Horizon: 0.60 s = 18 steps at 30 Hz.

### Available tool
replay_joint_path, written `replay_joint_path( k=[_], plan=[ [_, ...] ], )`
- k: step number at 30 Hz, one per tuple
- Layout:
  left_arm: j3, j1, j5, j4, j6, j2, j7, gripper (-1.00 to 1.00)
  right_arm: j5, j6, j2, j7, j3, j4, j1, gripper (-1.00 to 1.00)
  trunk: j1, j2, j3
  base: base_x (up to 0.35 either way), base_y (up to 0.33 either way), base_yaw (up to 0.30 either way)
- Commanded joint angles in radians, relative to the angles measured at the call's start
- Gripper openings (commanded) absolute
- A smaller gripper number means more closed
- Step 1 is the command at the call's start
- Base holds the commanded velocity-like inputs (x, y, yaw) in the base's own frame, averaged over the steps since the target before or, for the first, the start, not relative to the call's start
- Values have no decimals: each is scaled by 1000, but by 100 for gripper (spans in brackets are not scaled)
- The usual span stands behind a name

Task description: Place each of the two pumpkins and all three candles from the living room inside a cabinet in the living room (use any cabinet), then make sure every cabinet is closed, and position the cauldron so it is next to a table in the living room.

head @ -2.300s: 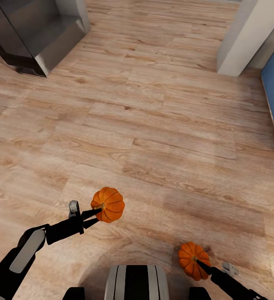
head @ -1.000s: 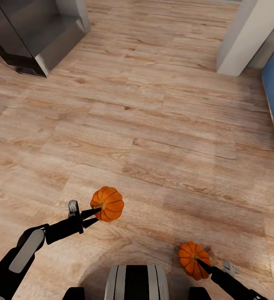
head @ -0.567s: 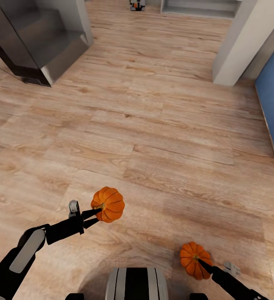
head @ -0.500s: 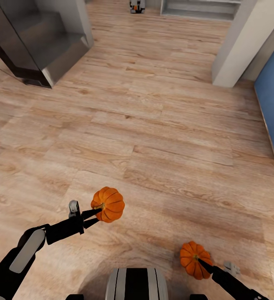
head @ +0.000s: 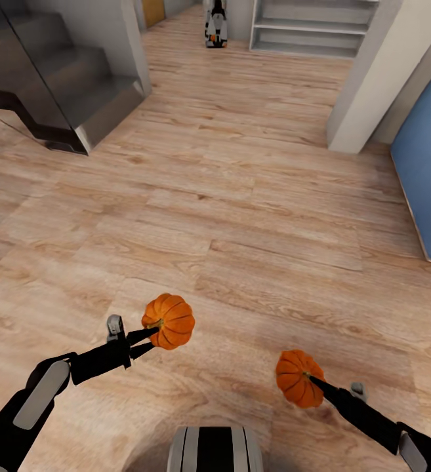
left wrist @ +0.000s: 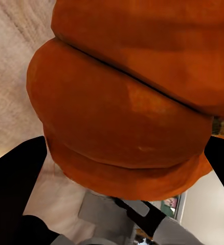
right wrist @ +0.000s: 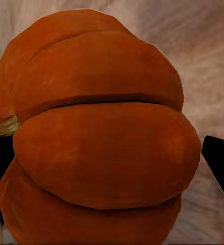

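Two pumpkins carried above the wooden floor (head: 254, 196): left pumpkin (head: 169, 321) clamped in the left gripper (head: 151, 335) jaws, right pumpkin (head: 297, 378) clamped in the right gripper (head: 315, 383) jaws. Grey stairs (head: 71, 85) ahead left.

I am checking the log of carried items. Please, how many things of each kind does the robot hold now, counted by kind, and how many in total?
Pumpkins: 2, one in the left tool (left pumpkin), one in the right tool (right pumpkin).
Candles: 0 held.
Cauldron: 0 held.
Total held: 2.
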Motion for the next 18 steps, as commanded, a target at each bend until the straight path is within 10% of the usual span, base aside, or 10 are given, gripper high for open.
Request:
replay_joint_path(
  k=[1,6,18],
  plan=[
    [-1,0,2,0,4,1,-1,-100,-1,26,0,2,-4,-30,0,-100,-1,0,3,0,0,0],
    [-1,-1,1,0,4,3,0,-100,-15,96,1,7,-6,-183,0,-100,-3,1,23,0,0,0],
    [-7,0,-7,0,4,-6,5,-100,-15,103,-1,6,-22,-201,0,-100,-8,4,69,0,0,0]
  ],
)
